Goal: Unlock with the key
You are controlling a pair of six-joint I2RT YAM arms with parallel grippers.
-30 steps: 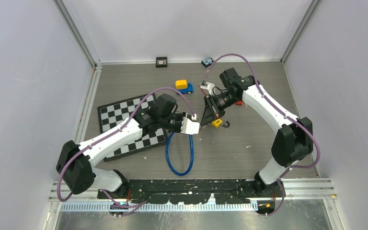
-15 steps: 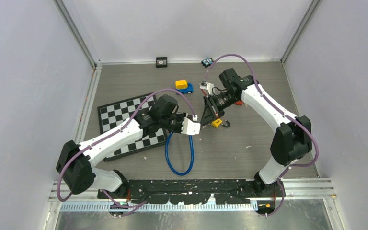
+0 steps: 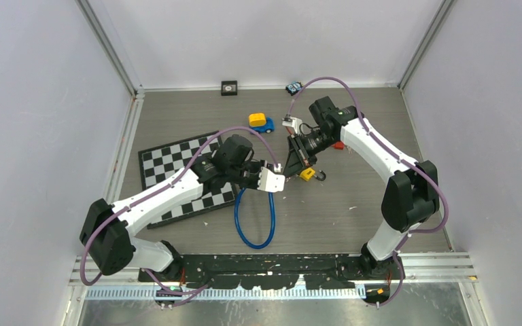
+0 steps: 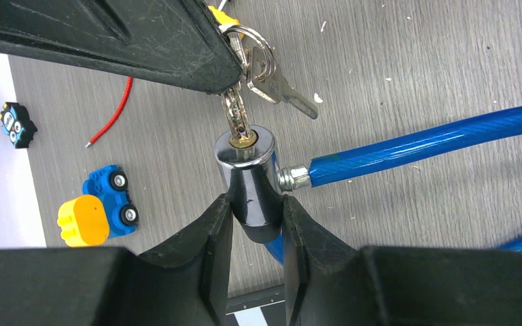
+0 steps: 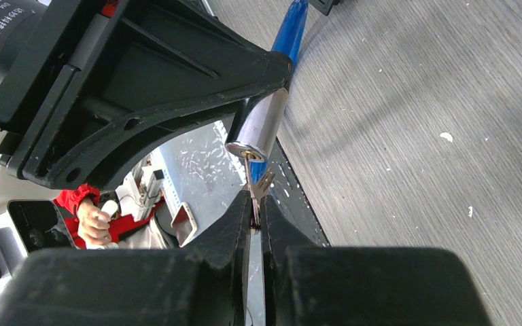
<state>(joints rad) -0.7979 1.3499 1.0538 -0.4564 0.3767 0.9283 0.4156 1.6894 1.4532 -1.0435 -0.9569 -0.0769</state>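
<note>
**Key in the lock, both grippers closed**

The table (image 3: 353, 217) is grey with a wood grain and some white crumbs. Pale walls (image 3: 265, 41) close it on the left, right and far sides. Nearest to the arm bases, the blue cable (image 3: 255, 224) lies as a loop. Bare grey surface shows between it and the right wall. Left of the loop lies the board (image 3: 170, 163), turned at an angle.

In the middle, the left gripper (image 4: 255, 204) is clenched on the body of the lock (image 4: 246, 170), at the far end of the cable. The right gripper (image 5: 256, 207) pinches the key (image 4: 236, 119), and its blade sits in the keyhole. A spare key (image 4: 282, 88) hangs just beside it.

Farther, the car (image 3: 261, 122) stands well apart. A black box (image 3: 228, 87) and a small toy (image 3: 293, 87) sit at the far wall.
</note>
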